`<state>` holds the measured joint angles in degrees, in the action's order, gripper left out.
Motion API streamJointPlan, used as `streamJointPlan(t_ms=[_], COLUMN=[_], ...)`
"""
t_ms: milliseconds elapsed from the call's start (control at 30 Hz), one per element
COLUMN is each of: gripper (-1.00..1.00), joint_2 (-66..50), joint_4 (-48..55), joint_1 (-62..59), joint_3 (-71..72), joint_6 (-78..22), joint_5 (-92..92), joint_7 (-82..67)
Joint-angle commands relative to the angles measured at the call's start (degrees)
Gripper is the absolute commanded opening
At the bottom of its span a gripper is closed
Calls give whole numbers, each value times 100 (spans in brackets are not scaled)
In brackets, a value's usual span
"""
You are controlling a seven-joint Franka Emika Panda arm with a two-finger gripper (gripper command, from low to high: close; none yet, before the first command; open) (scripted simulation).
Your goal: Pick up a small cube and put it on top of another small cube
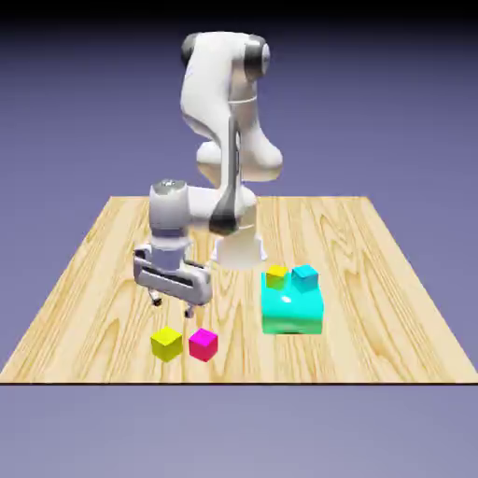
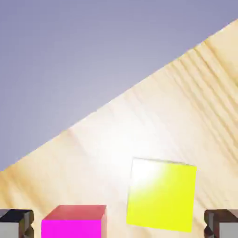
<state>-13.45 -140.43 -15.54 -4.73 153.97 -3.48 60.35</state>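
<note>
Yellow cube ahead of the fingers, magenta one crowding its side

The yellow cube (image 1: 167, 344) sits on the tabletop (image 1: 364, 350) near its front edge, just beside the magenta cube (image 1: 203, 344), which lies toward the exterior view's right. The fingers (image 1: 173, 307) stand wide apart with nothing between them, above the tabletop and behind the pair as the exterior view shows it. So the yellow cube lies forward of them and lower, toward the camera's side.

In the hand view it shows between the two tips but off to one side, nearer the right-hand tip, with the magenta cube by the other. The next move, I judge, is forward, a little sideways, then down, with a turn to square up to its faces (it has no longer axis to favour). The gap between the cubes looks tight; one tip could catch the magenta cube.
</note>
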Motion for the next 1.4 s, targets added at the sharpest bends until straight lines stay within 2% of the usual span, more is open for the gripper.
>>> streamJointPlan(t_ms=[0, 233, 267, 500, 1167, 1200, 1367], gripper=[0, 0, -100, -100, -100, -100, -100], joint_2=[-126, -1229, -1229, 16, 4160, 4160, 3256], joint_4=[56, 248, 248, -11, -1968, -1968, -2311], joint_1=[-44, -198, -198, 79, 3675, 3675, 3648], joint_3=[-13, 185, 185, 32, 1334, 1334, 1404], joint_6=[-55, 856, 856, -129, -2294, -2294, -1050], joint_5=[-10, -194, -194, -14, -156, -156, -120], joint_7=[49, -91, -91, -57, -3145, -3145, -3094])
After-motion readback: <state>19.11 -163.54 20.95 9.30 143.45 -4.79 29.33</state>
